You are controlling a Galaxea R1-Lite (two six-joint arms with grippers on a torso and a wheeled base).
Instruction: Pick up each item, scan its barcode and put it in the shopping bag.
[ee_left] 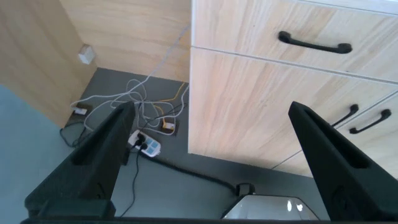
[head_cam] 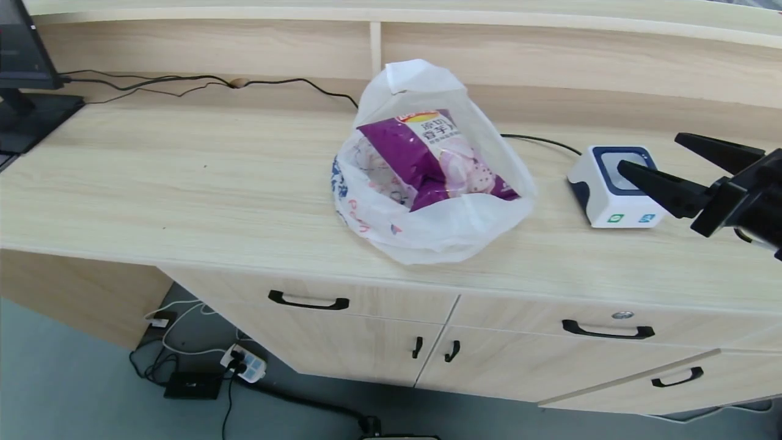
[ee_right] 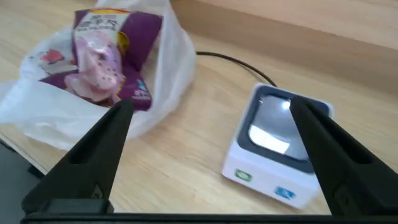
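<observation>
Beside the shopping bag [head_cam: 427, 235] stands the scanner [head_cam: 602, 205], near the right gripper [head_cam: 649, 151].

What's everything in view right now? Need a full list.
shopping bag: one, white plastic, middle of the counter, mouth open
snack packet: one, purple, inside the bag
scanner: one, white and blue, on the counter on the bag's right
counter: one, light wood
monitor: one, black, far left end of the counter
cables: several, black, along the counter's back
handles: five, black, on cabinet fronts below the counter
power strip: one, white, on the floor
box: one, black, on the floor by the strip
right gripper: open, at the scanner
left gripper: open, low, facing the cabinet fronts
</observation>
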